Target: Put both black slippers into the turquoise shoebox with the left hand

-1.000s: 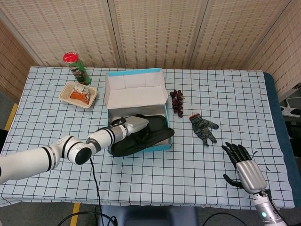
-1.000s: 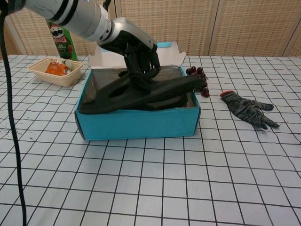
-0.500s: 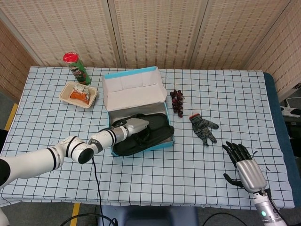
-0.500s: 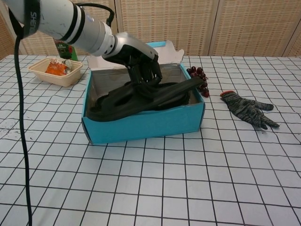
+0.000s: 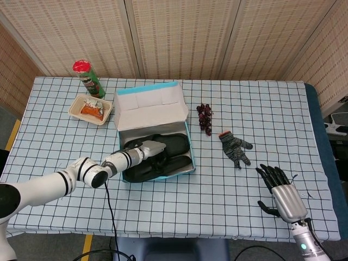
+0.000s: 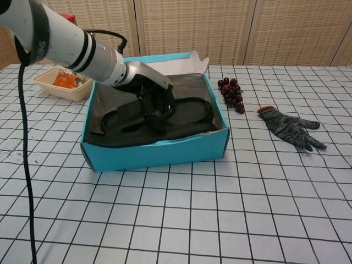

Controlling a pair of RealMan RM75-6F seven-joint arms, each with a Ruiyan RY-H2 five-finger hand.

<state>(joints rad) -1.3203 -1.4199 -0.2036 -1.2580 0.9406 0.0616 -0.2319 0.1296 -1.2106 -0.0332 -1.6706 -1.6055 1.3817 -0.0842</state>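
Note:
The turquoise shoebox (image 5: 187, 163) (image 6: 154, 155) stands open on the table with its white lid (image 5: 149, 103) folded back. Both black slippers lie flat inside it, side by side: one nearer the front wall (image 5: 163, 168) (image 6: 124, 129) and one behind it (image 5: 173, 142) (image 6: 195, 107). My left hand (image 5: 149, 151) (image 6: 151, 98) reaches down into the box, and its fingers (image 6: 158, 111) are curled around the strap of the front slipper. My right hand (image 5: 283, 191) hovers palm down at the table's near right, fingers spread, holding nothing.
A grey knit glove (image 5: 235, 148) (image 6: 290, 127) and a bunch of dark grapes (image 5: 205, 117) (image 6: 231, 92) lie right of the box. A beige food tray (image 5: 91, 109) (image 6: 59, 81) and a green crisp can (image 5: 88, 78) stand at the back left.
The slipper that lay tilted across the box rim has sunk down flat inside the box under my left hand. The box has slid a little to the left.

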